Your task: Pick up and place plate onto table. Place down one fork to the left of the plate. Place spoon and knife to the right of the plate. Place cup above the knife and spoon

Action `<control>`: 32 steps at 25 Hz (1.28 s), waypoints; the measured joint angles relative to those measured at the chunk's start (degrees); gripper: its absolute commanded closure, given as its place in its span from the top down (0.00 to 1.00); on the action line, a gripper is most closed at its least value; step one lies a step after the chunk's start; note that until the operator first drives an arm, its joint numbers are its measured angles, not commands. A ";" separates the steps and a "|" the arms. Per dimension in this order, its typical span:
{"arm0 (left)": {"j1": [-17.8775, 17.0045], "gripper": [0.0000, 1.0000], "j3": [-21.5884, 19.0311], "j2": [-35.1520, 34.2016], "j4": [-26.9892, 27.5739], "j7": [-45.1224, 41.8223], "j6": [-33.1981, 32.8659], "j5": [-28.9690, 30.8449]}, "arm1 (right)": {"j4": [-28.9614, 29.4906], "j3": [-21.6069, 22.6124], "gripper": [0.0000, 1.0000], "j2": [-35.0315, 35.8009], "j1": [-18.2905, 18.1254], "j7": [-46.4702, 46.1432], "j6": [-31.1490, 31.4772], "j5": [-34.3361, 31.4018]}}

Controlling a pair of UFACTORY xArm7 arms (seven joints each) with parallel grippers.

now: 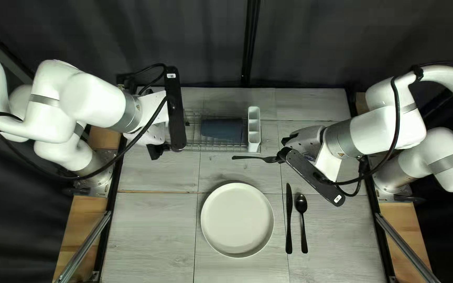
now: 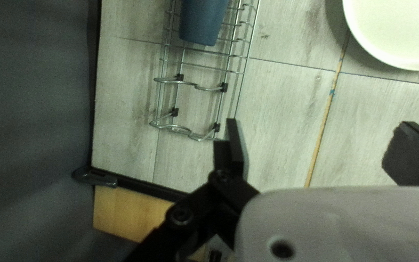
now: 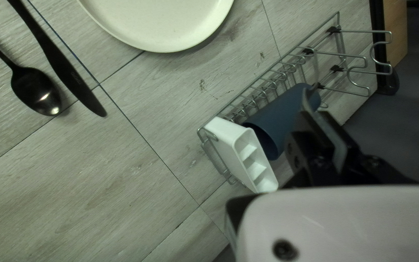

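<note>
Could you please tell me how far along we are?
The plate looks set, knife and spoon at its right. My right tool holds the fork, not yet placed at the plate's left. The cup, lying in the wire rack, must go above the knife and spoon.

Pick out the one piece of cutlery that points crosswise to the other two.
The fork: it runs sideways across the top left view, whereas the knife and spoon point up and down it.

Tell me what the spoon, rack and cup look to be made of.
Spoon: polished dark metal, going by the bright glint in its bowl.
Rack: smooth silvery metal, judging by its thin, shiny bent wires.
Cup: matte blue, showing only soft shading; plastic or ceramic, I can't tell which.
</note>
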 measured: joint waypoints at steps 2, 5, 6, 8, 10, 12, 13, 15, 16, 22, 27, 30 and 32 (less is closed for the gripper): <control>-0.84 1.00 1.22 1.08 -1.22 1.38 -5.13 -0.70 | 0.00 0.00 0.00 0.00 0.00 0.00 0.00 0.00; -2.23 1.00 2.97 2.68 -2.89 3.74 -12.39 -1.72 | 0.00 0.00 0.00 0.00 0.00 0.00 0.00 0.00; -2.59 1.00 3.51 3.38 -3.33 4.51 -14.59 -1.90 | 0.00 0.00 0.00 0.00 0.00 0.00 0.00 0.00; -3.14 1.00 4.68 5.06 -3.97 6.11 -18.84 -2.12 | 0.00 0.00 0.00 0.00 0.00 0.00 0.00 0.00; -3.77 1.00 6.41 7.12 -4.36 8.39 -23.07 -2.73 | 0.00 0.00 0.00 0.00 0.00 0.00 0.00 0.00; -4.72 1.00 9.04 8.98 -4.55 11.71 -26.66 -4.21 | 0.00 0.00 0.00 0.00 0.00 0.00 0.00 0.00; -5.33 1.00 10.69 9.78 -4.63 13.75 -28.24 -5.38 | 0.00 0.00 0.00 0.00 0.00 0.00 0.00 0.00; -6.99 1.00 14.31 11.29 -4.63 18.25 -30.92 -8.42 | 0.00 0.00 0.00 0.00 0.00 0.00 0.00 0.00; -7.99 1.00 16.10 12.25 -4.50 20.55 -32.06 -10.15 | 0.00 0.00 0.00 0.00 0.00 0.00 0.00 0.00; -13.80 1.00 22.99 19.81 -1.99 30.27 -38.05 -19.32 | 0.00 0.00 0.00 0.00 0.00 0.00 0.00 0.00; -17.74 1.00 26.41 25.36 0.35 37.38 -41.59 -26.53 | 0.00 0.00 0.00 0.00 0.00 0.00 0.00 0.00; -19.39 1.00 28.17 27.16 1.10 41.40 -42.85 -30.29 | 0.00 0.00 0.00 0.00 0.00 0.00 0.00 0.00; -20.22 1.00 29.10 27.91 1.39 43.67 -43.35 -32.35 | 0.00 0.00 0.00 0.00 0.00 0.00 0.00 0.00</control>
